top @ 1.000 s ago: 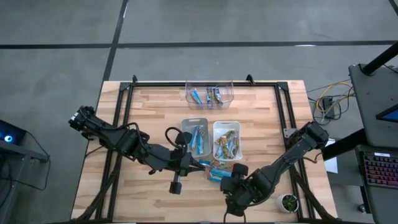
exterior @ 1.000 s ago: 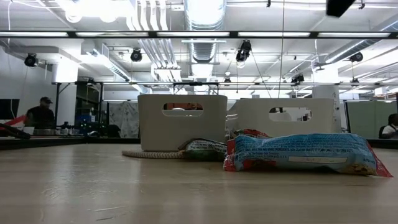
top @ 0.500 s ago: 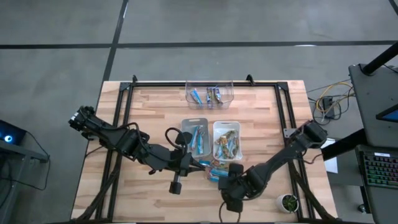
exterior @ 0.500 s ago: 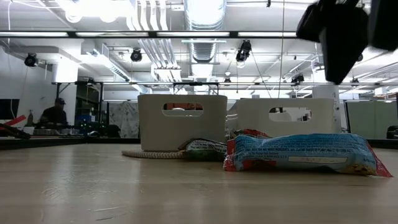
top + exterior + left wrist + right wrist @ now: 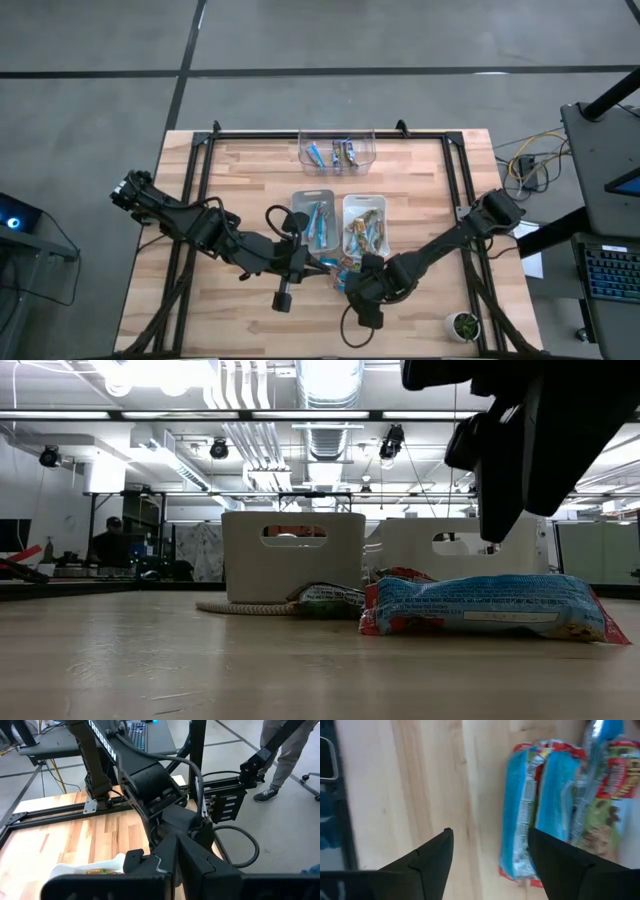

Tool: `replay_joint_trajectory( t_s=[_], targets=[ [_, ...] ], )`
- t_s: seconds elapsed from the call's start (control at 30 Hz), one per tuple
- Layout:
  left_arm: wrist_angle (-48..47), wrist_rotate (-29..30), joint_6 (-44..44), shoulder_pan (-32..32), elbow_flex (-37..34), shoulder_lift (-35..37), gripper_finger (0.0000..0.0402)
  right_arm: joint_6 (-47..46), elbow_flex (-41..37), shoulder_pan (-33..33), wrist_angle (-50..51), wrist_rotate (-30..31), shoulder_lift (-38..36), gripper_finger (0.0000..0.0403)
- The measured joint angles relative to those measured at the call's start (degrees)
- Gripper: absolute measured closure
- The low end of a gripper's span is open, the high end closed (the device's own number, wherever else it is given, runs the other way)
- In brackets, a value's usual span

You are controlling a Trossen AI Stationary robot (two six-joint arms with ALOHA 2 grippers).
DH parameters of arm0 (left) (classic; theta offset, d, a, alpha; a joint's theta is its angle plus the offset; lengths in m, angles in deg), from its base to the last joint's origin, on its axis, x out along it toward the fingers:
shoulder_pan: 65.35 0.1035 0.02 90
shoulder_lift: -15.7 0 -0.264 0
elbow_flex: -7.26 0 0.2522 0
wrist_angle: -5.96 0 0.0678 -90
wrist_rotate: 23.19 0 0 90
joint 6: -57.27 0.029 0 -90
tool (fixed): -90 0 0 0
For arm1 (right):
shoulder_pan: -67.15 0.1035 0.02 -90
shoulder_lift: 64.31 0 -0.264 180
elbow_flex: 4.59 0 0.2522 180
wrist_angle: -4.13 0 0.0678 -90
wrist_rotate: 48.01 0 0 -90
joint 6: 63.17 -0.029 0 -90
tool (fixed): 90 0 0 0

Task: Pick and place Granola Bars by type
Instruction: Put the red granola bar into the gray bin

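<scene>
Right gripper (image 5: pixel 352 283) has swung in from the table's near edge and now hangs over the loose granola bars (image 5: pixel 345 272), fingers partly open, arm stretched low across the table. A blue bar (image 5: pixel 532 815) lies flat just ahead, ready for pinching. Left gripper (image 5: pixel 300 262) waits pressed together beside the grey bin (image 5: pixel 296 200).

left end effector (image 5: pixel 176 865) closed | right arm (image 5: pixel 145 775) ahead | white bin (image 5: pixel 80 870) below
</scene>
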Motion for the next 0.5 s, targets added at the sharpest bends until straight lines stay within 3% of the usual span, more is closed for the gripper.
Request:
replay_joint_trajectory(
  t_s=[0.5],
  targets=[
    [0.0, 0.0, 0.99, 0.05, 0.0, 0.0, 0.0402, 0.14, -4.25, -1.22, -5.2, -1.62, 0.0, 0.0168]
  ],
)
